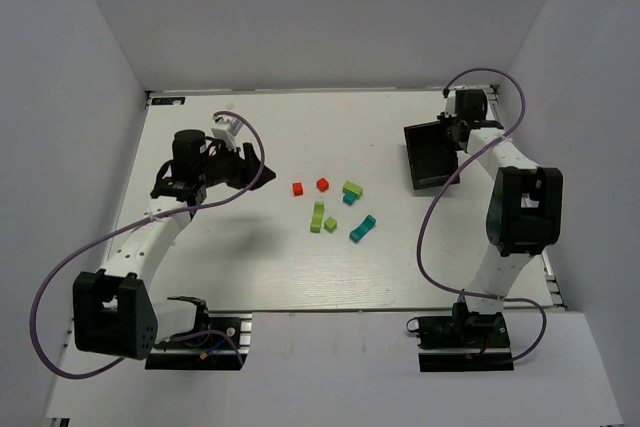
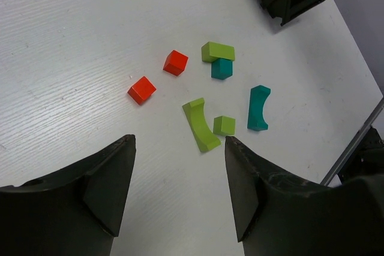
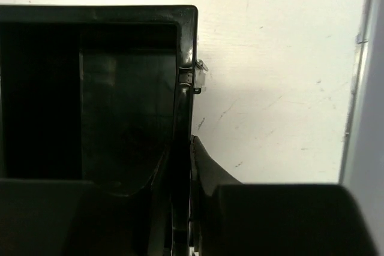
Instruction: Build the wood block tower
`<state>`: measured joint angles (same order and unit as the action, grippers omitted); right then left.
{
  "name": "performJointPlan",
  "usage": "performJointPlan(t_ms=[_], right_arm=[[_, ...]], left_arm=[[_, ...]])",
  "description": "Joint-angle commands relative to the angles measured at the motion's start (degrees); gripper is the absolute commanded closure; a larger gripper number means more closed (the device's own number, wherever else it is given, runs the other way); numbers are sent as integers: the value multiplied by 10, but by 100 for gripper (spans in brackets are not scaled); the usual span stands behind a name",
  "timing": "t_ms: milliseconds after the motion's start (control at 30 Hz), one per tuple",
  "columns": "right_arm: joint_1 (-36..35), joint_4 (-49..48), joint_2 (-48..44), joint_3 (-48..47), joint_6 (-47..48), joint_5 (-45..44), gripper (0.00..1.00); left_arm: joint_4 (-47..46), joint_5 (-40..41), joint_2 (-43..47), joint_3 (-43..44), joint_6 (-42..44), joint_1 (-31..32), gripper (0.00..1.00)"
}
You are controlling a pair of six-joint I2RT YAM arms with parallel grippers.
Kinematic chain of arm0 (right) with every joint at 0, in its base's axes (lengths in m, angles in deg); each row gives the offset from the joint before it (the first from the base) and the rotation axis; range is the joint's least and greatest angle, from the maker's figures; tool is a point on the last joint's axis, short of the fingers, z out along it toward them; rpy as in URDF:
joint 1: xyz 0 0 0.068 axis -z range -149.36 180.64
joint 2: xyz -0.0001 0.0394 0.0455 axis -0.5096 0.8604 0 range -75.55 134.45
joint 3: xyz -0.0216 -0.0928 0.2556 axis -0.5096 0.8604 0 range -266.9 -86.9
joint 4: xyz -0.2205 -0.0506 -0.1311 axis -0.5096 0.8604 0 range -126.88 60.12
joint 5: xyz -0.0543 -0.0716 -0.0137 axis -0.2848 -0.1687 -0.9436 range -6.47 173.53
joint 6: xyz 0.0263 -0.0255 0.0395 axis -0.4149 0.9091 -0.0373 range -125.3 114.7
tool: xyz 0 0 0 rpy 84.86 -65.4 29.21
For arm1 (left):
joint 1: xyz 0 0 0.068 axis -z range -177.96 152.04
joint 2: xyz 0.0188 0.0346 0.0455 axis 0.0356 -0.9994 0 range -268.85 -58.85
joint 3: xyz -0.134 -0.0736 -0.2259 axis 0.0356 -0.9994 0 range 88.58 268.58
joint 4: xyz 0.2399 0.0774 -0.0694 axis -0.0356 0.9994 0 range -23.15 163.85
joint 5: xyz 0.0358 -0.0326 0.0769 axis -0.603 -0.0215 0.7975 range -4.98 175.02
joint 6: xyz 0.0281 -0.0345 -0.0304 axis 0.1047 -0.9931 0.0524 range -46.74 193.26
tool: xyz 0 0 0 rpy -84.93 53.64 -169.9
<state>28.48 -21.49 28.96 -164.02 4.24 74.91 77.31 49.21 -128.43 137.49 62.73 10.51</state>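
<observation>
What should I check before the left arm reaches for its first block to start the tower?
1. Left gripper open and empty: ok.
2. Red cubes standing apart, with room for the fingers: ok.
3. Lime bar free of the teal cube: not ok, they touch; cannot tell whether the bar leans on the cube.
4. Room around the lime cube: not ok, the lime arch lies close beside it.
5. Right gripper away from the blocks: ok, it is at the far right, shut on the wall of the black bin.
</observation>
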Motion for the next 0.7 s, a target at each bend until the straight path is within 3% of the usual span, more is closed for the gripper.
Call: performJointPlan(t_ms=[0,67,300,667], right_arm=[[8,24,25,-28,-27,48,76],[10,33,39,-37,-29,57,63],[14,43,38,-44,-28,70,40],[13,-34,-127,28,28,80,30]], left_arm=[[-3,-24,-11,22,4,6,29],[-3,-30,-18,22,-1,6,28],[-3,-25,-57,28,-1,6,28],[77,95,-129,94,33,54,28]])
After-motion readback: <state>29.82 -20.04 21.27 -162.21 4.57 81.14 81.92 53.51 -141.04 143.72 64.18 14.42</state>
